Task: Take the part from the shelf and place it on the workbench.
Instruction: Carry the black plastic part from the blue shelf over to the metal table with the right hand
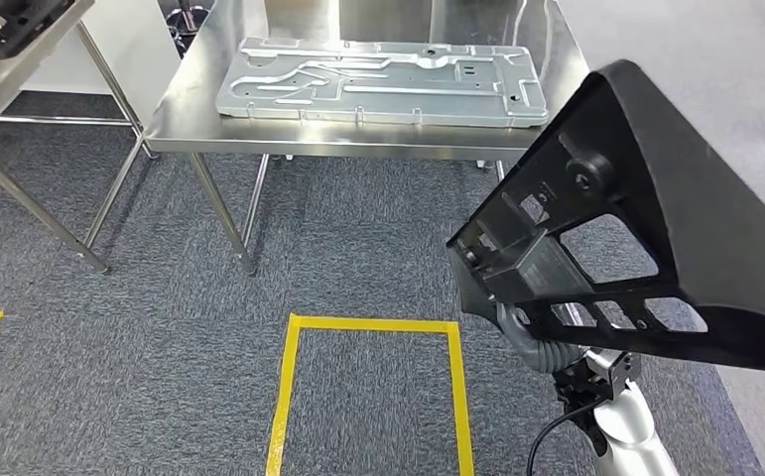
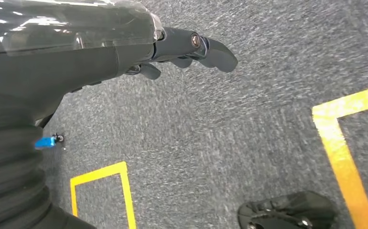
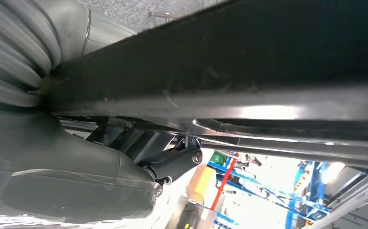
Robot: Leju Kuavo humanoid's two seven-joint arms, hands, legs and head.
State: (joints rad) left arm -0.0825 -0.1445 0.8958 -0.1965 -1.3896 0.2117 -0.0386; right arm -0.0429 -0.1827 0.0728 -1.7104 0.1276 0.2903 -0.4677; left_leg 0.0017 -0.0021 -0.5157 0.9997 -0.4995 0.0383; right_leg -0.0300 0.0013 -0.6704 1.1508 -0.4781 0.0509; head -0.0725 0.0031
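The floor is grey carpet (image 1: 190, 327) marked with yellow tape (image 1: 373, 323) in rectangular outlines, and a steel workbench (image 1: 182, 109) stands ahead with a large embossed metal plate (image 1: 383, 81) lying flat on its top. A second steel table (image 1: 1, 84) stands to the left, carrying a dark object at its near corner. The part (image 1: 676, 218), a black plastic frame with cut-out openings, is held up off the floor on the right side of the head view, tilted, and well short of the workbench. The right hand (image 3: 77, 162) grips the part from below: the right wrist view shows the thumb and darker fingers closed against the underside of the black frame. The left hand (image 2: 191, 47) hangs over the carpet, holding nothing, with its fingers extended and loosely apart. Judged from this, the pickup stage is complete, since the part is already off the shelf and in the hand. The carry to the workbench is in progress. Remaining steps: close the gap to the bench, lower the part onto a free area of the top or beside the metal plate, and release. The free bench area appears limited, so placement calls for care.
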